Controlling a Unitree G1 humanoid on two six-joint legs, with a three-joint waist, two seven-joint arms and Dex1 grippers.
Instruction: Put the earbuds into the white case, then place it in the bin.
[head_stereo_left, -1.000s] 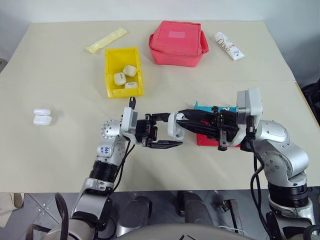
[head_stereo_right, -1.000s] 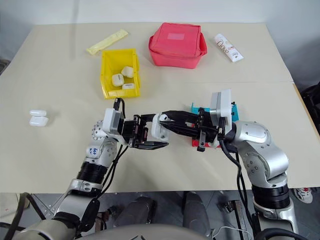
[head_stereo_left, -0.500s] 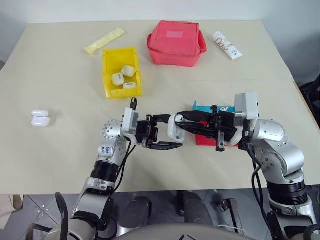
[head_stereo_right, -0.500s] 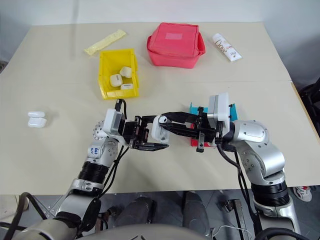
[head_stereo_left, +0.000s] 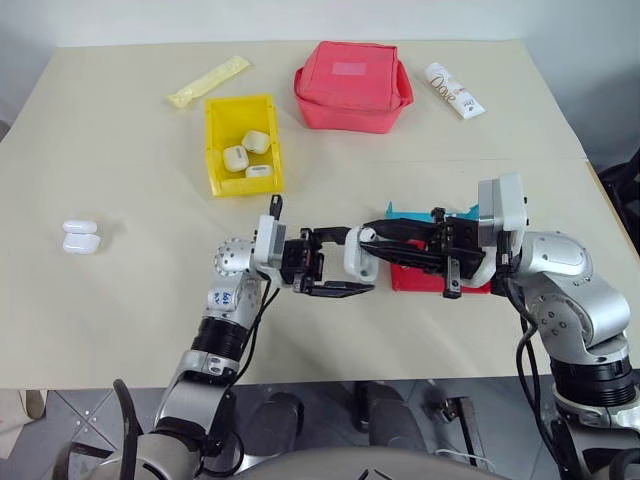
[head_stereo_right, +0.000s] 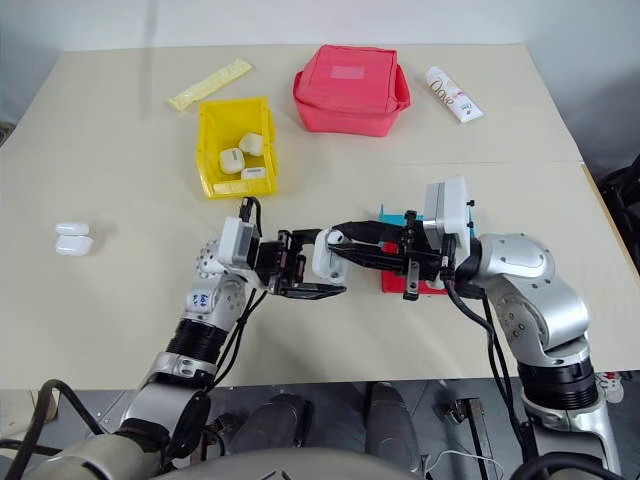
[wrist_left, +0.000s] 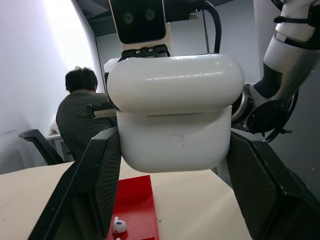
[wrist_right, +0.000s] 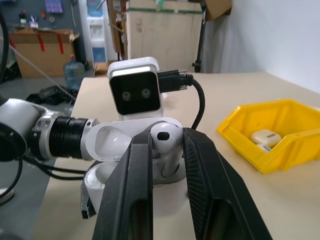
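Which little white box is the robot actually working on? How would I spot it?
Look at the middle of the beige table, where the two arms meet. The white case sits clamped in the left gripper, lid open, above the tabletop. The similar cases lie loose in the yellow bin or at the table's left edge.

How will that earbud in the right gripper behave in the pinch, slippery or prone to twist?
Probably slippery: the earbud looks glossy and rounded, pinched between the right gripper fingers. It looks very light, so a small nudge against the open white case, held in the left gripper, could rotate it.
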